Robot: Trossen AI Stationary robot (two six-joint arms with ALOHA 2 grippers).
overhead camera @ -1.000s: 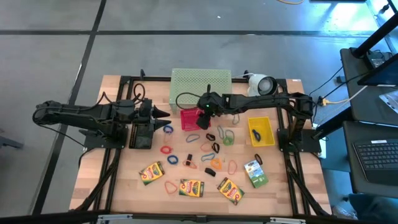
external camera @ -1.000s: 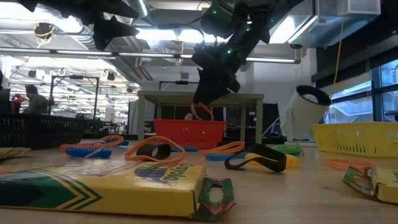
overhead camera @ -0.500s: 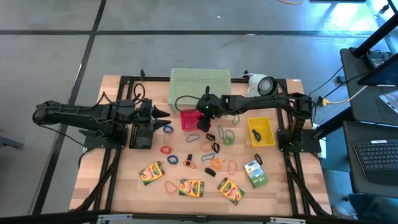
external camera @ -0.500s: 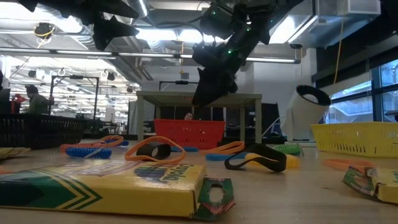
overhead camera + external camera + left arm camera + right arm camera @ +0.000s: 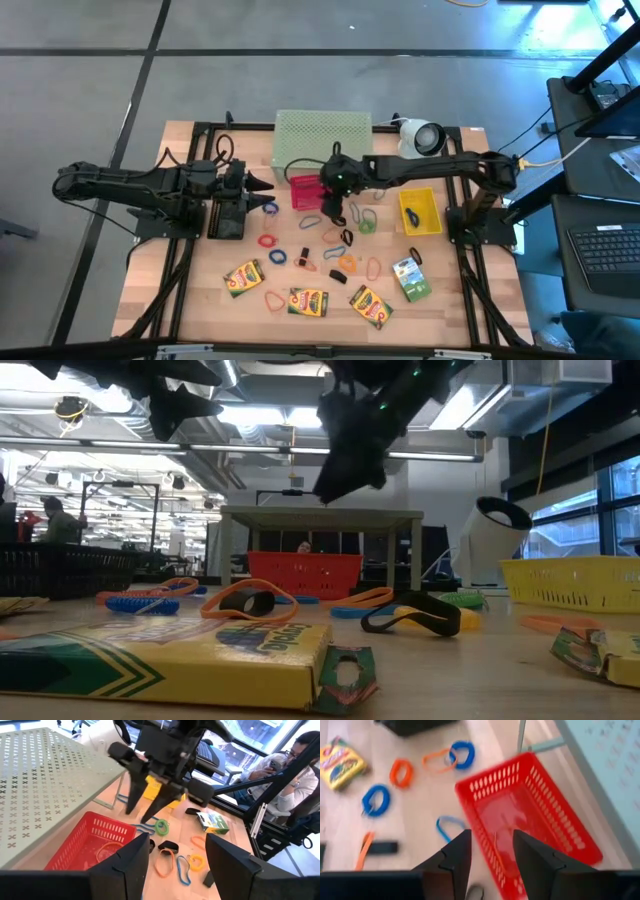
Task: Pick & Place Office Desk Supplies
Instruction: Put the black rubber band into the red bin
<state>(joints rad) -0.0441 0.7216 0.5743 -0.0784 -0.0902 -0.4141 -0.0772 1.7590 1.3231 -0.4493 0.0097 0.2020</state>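
Change since a second ago: the right gripper (image 5: 345, 488) has lifted clear above the red basket (image 5: 303, 573); the orange loop that hung from its fingers then now lies inside the basket (image 5: 111, 851).
Nearest, low view: a yellow-and-green crayon box (image 5: 165, 663) lies flat, its end flap torn open; a second box (image 5: 598, 651) shows at the right edge.
Crayon boxes, from above: four along the table's near edge (image 5: 243, 277), (image 5: 307, 301), (image 5: 370, 307), (image 5: 410, 278), the last one mostly green.
Mid-table: thin rubber-band loops scattered loose, blue (image 5: 277, 257), red (image 5: 266, 241), orange (image 5: 374, 267), green (image 5: 367, 222); a dark clip (image 5: 412, 612) and a dark band (image 5: 247, 600) lie among them.
Right gripper: fingers parted, nothing between them, above the basket's right edge.
Left gripper (image 5: 262, 183): spread open, empty, raised left of the basket.
Yellow bin (image 5: 419, 210): right of the loops, a dark item inside.
Far: pale green mesh stand (image 5: 322, 132) behind the basket; white round device (image 5: 421, 137) beside it.
Room: a seated person (image 5: 290, 767) beyond the table.
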